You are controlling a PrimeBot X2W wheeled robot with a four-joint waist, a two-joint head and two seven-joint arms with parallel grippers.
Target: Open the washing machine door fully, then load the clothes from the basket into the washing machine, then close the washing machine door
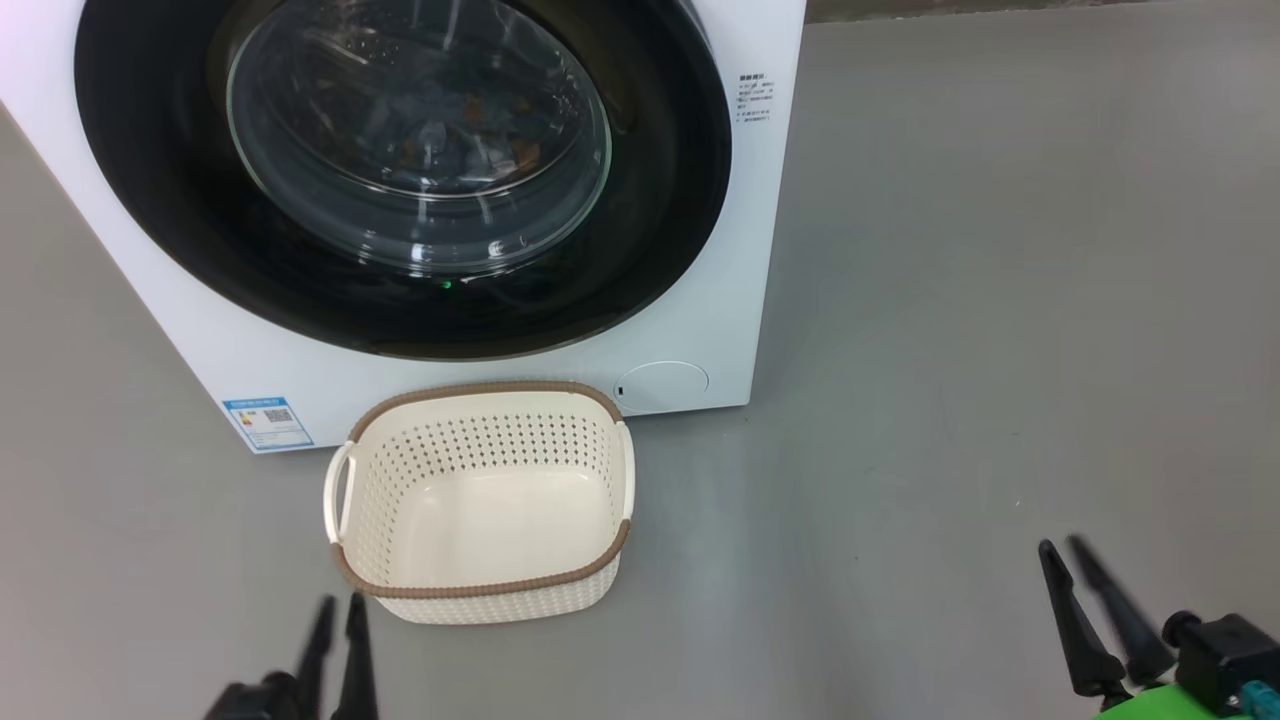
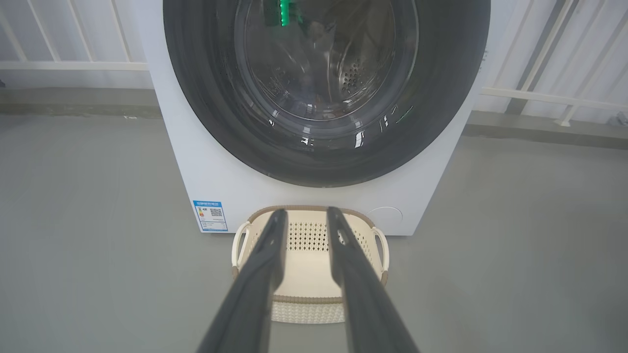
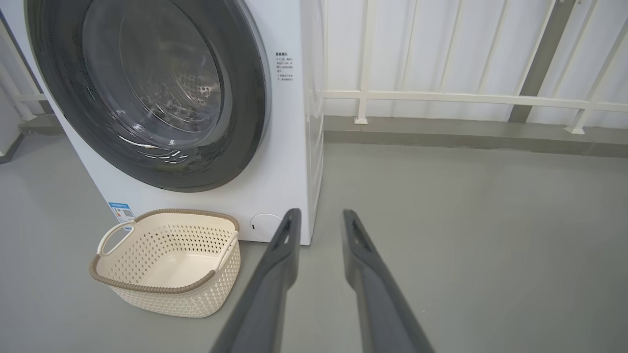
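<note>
Sitting below the shut door (image 1: 410, 150), the basket (image 1: 480, 452) faces the left gripper (image 1: 340, 600) and right gripper (image 1: 1060, 545), both parted, empty.

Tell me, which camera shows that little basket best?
The head view: it looks down into the basket, showing its whole rim and bare inside. The right wrist view shows it whole but from the side; in the left wrist view the left gripper hides part of it.
</note>
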